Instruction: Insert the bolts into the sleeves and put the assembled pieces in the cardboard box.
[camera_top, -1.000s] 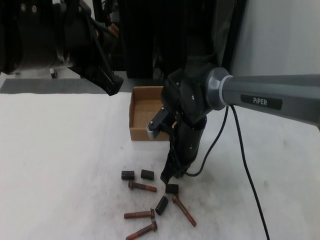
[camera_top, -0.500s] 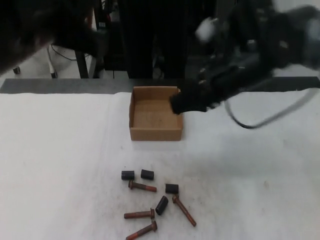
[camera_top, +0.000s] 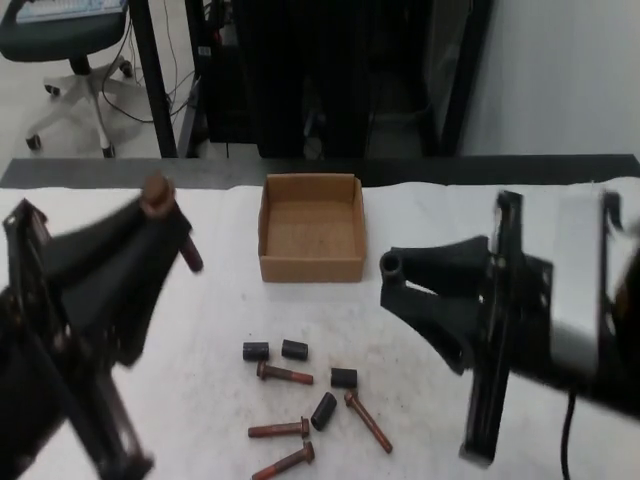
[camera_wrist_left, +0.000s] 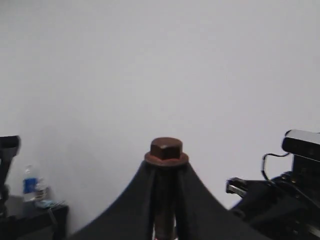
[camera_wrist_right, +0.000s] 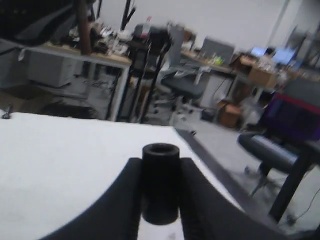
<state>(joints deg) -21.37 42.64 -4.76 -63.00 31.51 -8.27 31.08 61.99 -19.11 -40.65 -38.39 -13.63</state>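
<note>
1. My left gripper (camera_wrist_left: 166, 172) is clamped on a bolt (camera_wrist_left: 166, 150). The fingers pinch the shank just under the flange, and the hex head stands clear above the fingertips.
2. In the high view that arm sits at the left of the bench (camera_top: 230, 300), close to the camera. It holds the bolt up off the surface, to the left of the cardboard box (camera_top: 310, 262).
3. My right gripper (camera_wrist_right: 160, 162) grips a black sleeve (camera_wrist_right: 160, 185) between its two fingers. The open bore of the sleeve pokes out past the tips.
4. In the high view this arm is at the right, with the sleeve raised above the bench just to the right of the box. The arm is smeared there, so I would only say the bore seems to face left, toward the other arm.
5. The bolt and the sleeve are well apart, with the box between and beyond them.
6. The box rests open-topped at the far middle of the bench.
7. Nearer than the box, four loose sleeves (camera_top: 294, 349) and four loose bolts (camera_top: 285, 373) lie scattered flat in one small cluster. One sleeve lies just beside a bolt's head.
</note>
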